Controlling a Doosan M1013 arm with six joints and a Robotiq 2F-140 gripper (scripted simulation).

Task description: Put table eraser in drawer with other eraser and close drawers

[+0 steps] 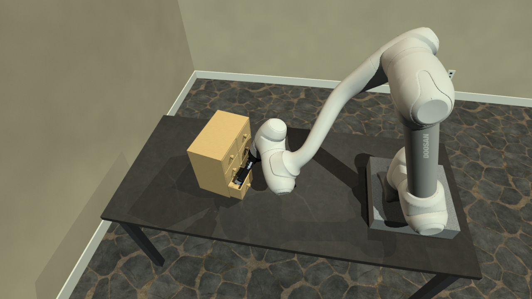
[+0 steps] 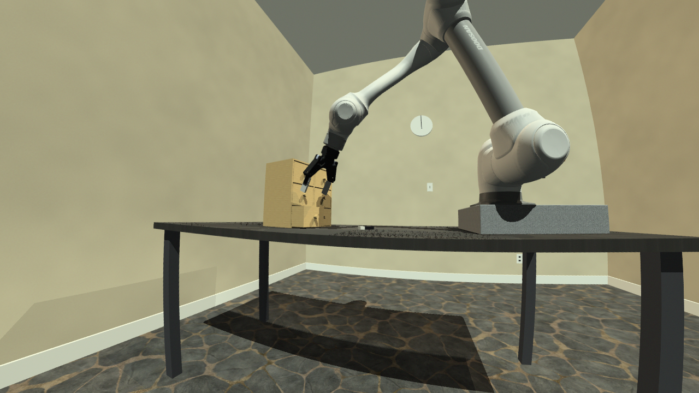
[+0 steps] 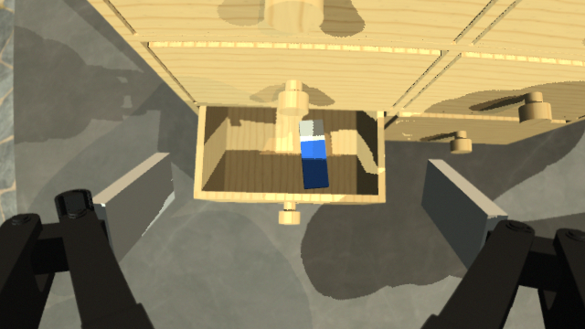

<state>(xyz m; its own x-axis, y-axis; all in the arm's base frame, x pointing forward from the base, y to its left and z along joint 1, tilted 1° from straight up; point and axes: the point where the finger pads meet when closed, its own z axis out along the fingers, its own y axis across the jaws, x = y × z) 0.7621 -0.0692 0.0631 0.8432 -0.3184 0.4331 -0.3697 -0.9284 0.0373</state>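
The wooden chest [image 1: 210,170] [image 2: 278,195] [image 3: 274,66] stands on the table. Its bottom drawer at the left of the front [image 1: 235,192] [image 2: 303,217] [image 3: 242,198] is pulled partly out. In it lies a blue eraser [image 3: 313,148] with a white band and a grey-white end, lengthwise, right of the middle in the wrist view. The black eraser with a white end [image 2: 365,227] lies on the table in front of the chest; in the top view the arm hides most or all of it. My gripper [image 1: 243,174] [image 2: 315,188] [image 3: 297,179] is open and empty, tilted towards the chest, above the open drawer.
The other drawers look shut, with knobs [image 3: 293,98] [image 3: 535,107] sticking out close to the fingers. The open drawer's knob [image 3: 289,217] points out from its front. The arm's pedestal [image 1: 451,208] [image 2: 547,219] stands at the other end of the table [image 1: 178,223] [image 2: 405,240].
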